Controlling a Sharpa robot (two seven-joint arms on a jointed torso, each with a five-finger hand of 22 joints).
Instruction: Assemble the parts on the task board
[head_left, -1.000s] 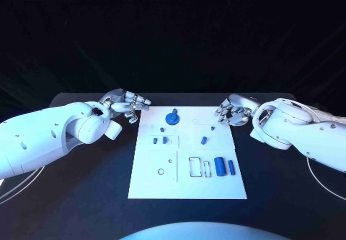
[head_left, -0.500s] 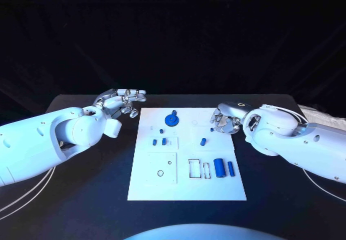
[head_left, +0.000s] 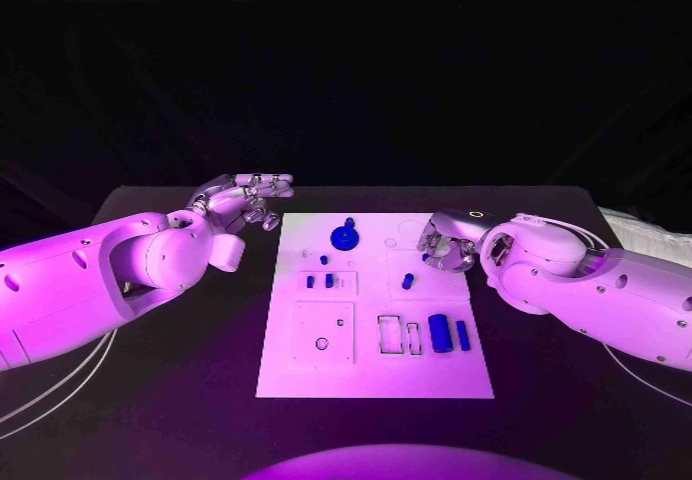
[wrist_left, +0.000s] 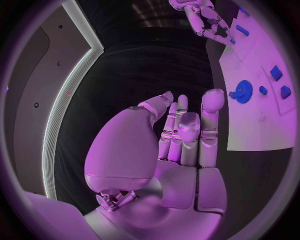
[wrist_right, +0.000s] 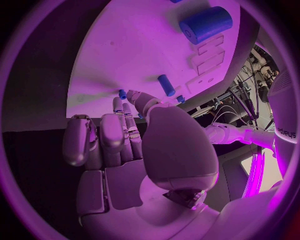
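Note:
The white task board lies in the middle of the black table. A blue gear stands at its far end, and small blue pegs and another peg sit mid-board. Two blue cylinders lie by rectangular slots at the near right. My left hand hovers off the board's far left corner, fingers stretched out, holding nothing. My right hand hangs over the board's right edge near the peg, fingers apart and empty. In the right wrist view the hand faces a peg and a cylinder.
Bare black table surrounds the board on every side. In the left wrist view the gear and two small parts sit on the board beside my left hand, with the right hand beyond.
My right hand has moved inward and nearer, from the board's far right corner to its right edge. The left hand has drifted slightly outward and away from the board's corner.

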